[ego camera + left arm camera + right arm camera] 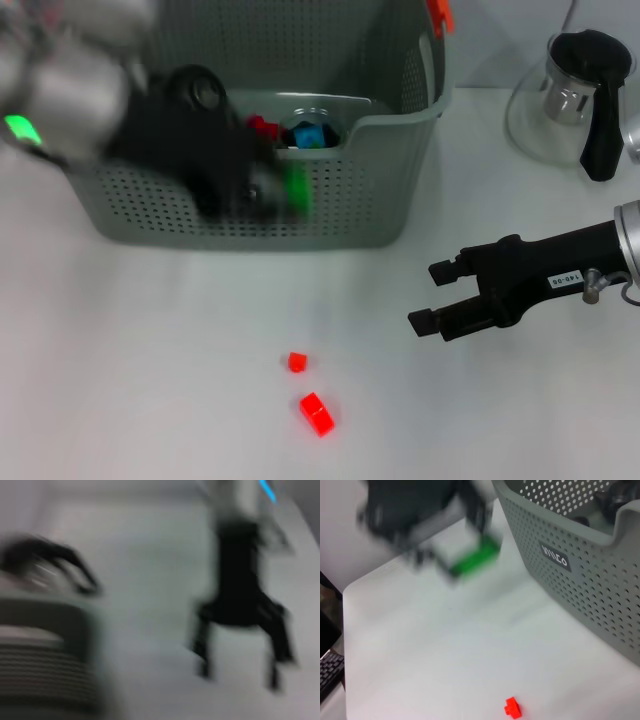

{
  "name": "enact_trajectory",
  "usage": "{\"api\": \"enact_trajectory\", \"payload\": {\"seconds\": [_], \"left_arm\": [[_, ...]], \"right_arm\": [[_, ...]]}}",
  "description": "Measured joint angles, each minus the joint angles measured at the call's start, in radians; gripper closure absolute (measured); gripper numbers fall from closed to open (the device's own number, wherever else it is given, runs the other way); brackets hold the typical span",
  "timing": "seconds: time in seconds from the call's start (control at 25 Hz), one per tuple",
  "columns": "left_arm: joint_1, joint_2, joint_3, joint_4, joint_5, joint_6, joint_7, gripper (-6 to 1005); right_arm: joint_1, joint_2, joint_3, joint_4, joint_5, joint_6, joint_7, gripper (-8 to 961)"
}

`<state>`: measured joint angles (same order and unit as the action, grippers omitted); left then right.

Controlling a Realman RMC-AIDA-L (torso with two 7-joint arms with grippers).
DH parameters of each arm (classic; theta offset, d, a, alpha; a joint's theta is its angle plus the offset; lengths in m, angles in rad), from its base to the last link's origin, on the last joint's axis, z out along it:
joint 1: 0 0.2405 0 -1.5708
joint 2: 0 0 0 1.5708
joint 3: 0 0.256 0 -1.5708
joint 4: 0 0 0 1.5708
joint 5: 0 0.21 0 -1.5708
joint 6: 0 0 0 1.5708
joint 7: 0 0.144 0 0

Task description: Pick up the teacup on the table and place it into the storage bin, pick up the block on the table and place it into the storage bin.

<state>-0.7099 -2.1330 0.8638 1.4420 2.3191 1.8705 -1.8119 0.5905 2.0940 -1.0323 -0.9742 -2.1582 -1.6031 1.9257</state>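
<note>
My left gripper [283, 200], blurred by motion, hangs in front of the near wall of the grey perforated storage bin [400, 120], shut on a green block [298, 186]. The right wrist view shows the same green block [476, 560] in that gripper [462, 555], beside the bin [580, 595] and its black label [554, 556]. Two red blocks [297, 362] [317, 414] lie on the white table. My right gripper [432, 296] hovers open and empty to their right. No teacup shows on the table. A pale round rim [318, 108] lies inside the bin; I cannot tell what it is.
A glass teapot with a black handle [580, 100] stands at the back right. Red and blue pieces [308, 135] sit inside the bin. An orange handle clip [438, 14] marks the bin's far right rim. The left wrist view is smeared and shows the right gripper [237, 672] far off.
</note>
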Motion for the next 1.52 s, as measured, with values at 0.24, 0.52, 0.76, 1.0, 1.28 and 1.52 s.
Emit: {"api": "enact_trajectory", "payload": {"seconds": [0.24, 0.52, 0.76, 1.0, 1.28, 1.52], "left_arm": [[-0.098, 0.088, -0.170, -0.132, -0.097, -0.187, -0.163, 587], [-0.194, 0.111, -0.103, -0.350, -0.089, -0.484, -0.206, 587], [-0.206, 0.108, 0.043, -0.425, -0.063, -0.662, -0.270, 588], [-0.218, 0.098, 0.088, -0.435, -0.044, -0.716, -0.309, 587], [-0.229, 0.094, 0.085, -0.440, -0.042, -0.727, -0.340, 477], [-0.212, 0.103, 0.067, -0.389, -0.056, -0.731, -0.389, 229]], "right_arm": [[0.000, 0.000, 0.000, 0.000, 0.000, -0.002, -0.010, 42], [0.000, -0.002, 0.000, 0.001, 0.000, -0.003, -0.018, 42], [0.004, -0.002, 0.000, 0.002, 0.000, -0.003, -0.022, 42], [0.007, -0.004, 0.000, 0.002, 0.000, -0.003, -0.023, 42], [0.002, -0.003, 0.000, 0.002, -0.001, -0.003, -0.025, 41], [-0.001, -0.003, 0.000, 0.008, 0.000, -0.003, -0.036, 41]]}}
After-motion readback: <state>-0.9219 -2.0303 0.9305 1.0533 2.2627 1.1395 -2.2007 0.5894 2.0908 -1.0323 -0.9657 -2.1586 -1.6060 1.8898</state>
